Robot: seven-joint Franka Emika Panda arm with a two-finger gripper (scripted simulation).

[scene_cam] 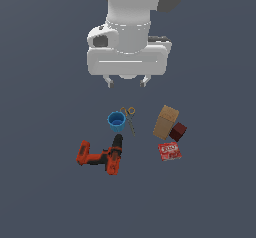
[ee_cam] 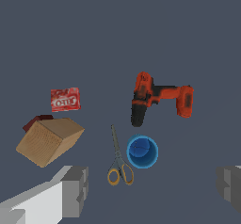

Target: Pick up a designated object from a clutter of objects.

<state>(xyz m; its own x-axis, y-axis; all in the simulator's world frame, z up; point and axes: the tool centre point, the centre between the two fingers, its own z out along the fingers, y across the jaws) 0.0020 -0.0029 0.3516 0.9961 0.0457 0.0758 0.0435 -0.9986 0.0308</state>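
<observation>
The Panda arm hangs wrist-down above the surface, its gripper spread wide (fingers holding nothing).

Exterior view: high, looking steeply down on the worktop from afar. Wrist view: nearer, looking down past claw. Both share the whole clutter.

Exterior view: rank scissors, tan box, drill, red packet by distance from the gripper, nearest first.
From the gripper:
1. Scissors, just below it, beside the blue cup.
2. Tan box, toward the view's right.
3. Drill and red packet, both farthest, too close to call; drill on the view's left, packet on the right.
</observation>
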